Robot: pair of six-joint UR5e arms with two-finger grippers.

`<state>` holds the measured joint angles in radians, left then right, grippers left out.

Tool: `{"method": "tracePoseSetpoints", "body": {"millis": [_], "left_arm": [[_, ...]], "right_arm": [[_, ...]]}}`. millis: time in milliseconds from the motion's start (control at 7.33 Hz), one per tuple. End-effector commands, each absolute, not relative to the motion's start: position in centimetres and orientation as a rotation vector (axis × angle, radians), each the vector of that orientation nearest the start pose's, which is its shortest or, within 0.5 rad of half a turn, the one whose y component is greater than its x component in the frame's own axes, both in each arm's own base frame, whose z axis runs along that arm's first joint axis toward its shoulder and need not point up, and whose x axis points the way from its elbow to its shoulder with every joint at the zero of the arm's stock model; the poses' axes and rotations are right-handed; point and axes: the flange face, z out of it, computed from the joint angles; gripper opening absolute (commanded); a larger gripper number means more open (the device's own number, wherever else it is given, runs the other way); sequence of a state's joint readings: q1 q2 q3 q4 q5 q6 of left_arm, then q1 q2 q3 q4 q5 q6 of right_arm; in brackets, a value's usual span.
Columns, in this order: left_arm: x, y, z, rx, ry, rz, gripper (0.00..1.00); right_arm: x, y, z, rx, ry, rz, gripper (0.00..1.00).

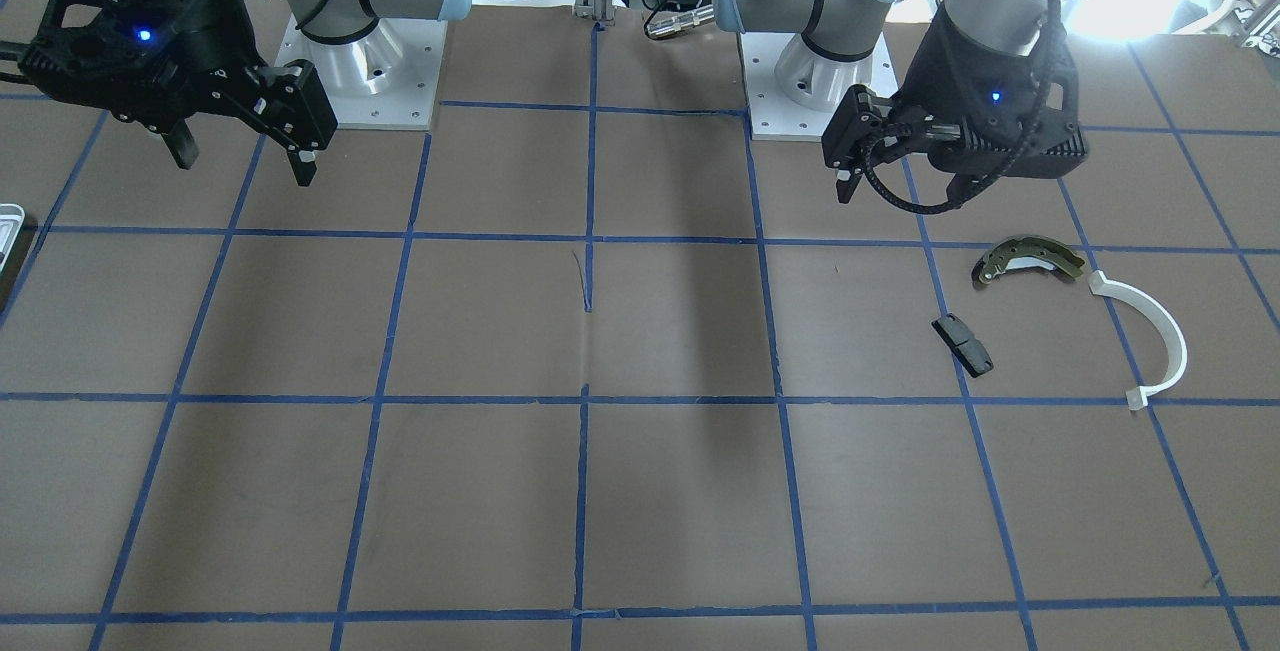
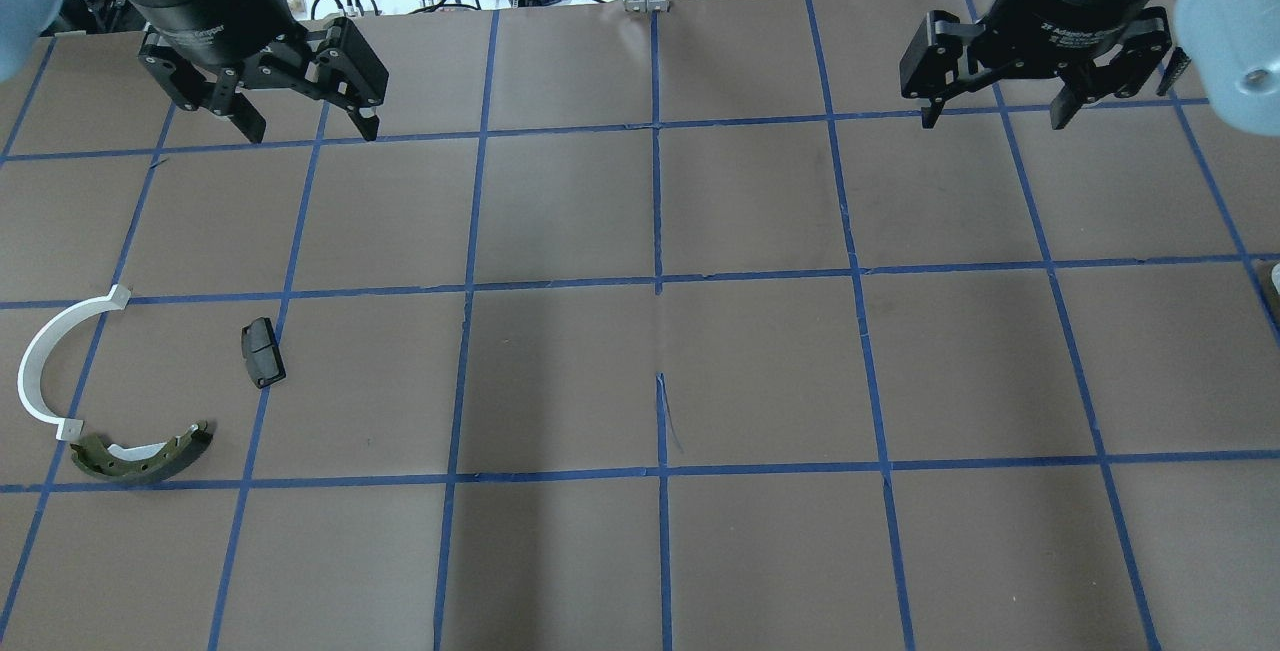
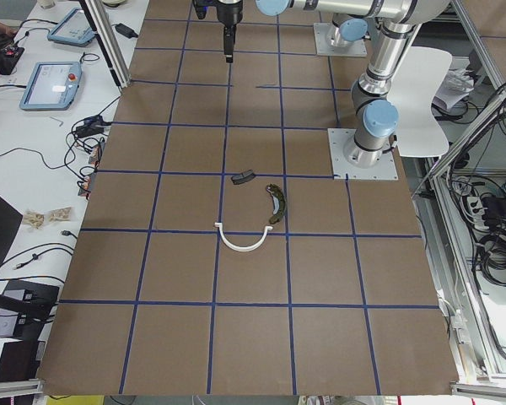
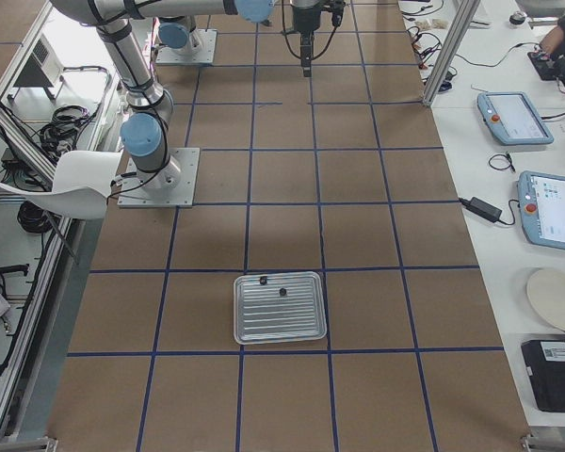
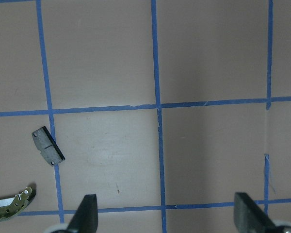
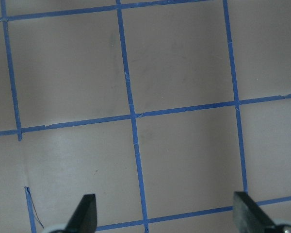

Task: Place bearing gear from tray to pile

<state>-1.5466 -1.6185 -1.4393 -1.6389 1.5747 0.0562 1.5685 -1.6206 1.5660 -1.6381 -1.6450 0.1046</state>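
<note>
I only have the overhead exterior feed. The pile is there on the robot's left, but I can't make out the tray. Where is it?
Observer: The tray lies flat near the table's end on the robot's right. The exterior right view shows it whole.
Operator: Anything in it?
Observer: Yes. A small dark part sits by one corner and a second dark part close by, both near the rim facing the table's middle. They are too small to identify.
Operator: Does the right wrist camera see the tray?
Observer: No. Below the open right gripper that view shows only the taped table.
</note>
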Motion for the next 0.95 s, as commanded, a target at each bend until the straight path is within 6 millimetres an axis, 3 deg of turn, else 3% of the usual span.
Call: {"method": "tracePoseSetpoints", "body": {"millis": [0,409,545,682,818], "left_arm": [[-12.0,-51.6,52.2,0.043,3.136,-0.021,1.00],[-12.0,-51.6,52.2,-0.002,3.138,-0.017,1.00],[-12.0,-51.6,52.2,-0.005,3.138,-0.017,1.00],[-12.1,-51.2,51.8,-0.002,3.140,-0.014,1.00],[-12.1,-51.2,51.7,-0.002,3.140,-0.012,1.00]], "right_arm": [[12.5,-48.2,52.2,0.174,3.199,-0.200,1.00],[11.4,-48.6,51.8,0.143,3.203,-0.157,1.00],[8.4,-48.4,52.2,0.166,3.219,-0.063,1.00],[2.7,-48.9,53.1,0.095,3.224,-0.041,1.00],[-3.1,-49.0,53.2,-0.173,3.224,-0.027,1.00]]}}
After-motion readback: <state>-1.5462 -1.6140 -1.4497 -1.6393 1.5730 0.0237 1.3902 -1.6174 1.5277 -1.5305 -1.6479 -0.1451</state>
